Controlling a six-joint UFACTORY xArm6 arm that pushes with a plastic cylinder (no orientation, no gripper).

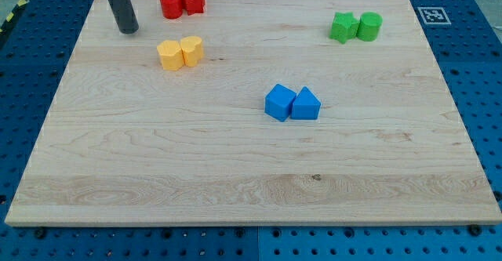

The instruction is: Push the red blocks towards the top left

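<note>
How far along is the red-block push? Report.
Mostly done: both red blocks sit together at the board's top edge, left of centre. In hand: my tip rests to their lower left, not touching. Left: a short nudge leftward toward the corner.

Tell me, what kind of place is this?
Probably a robotics lab bench. A wooden board lies on a blue perforated table, a printed marker tag sits at the board's corner, and my tip stands left of the red blocks.
</note>
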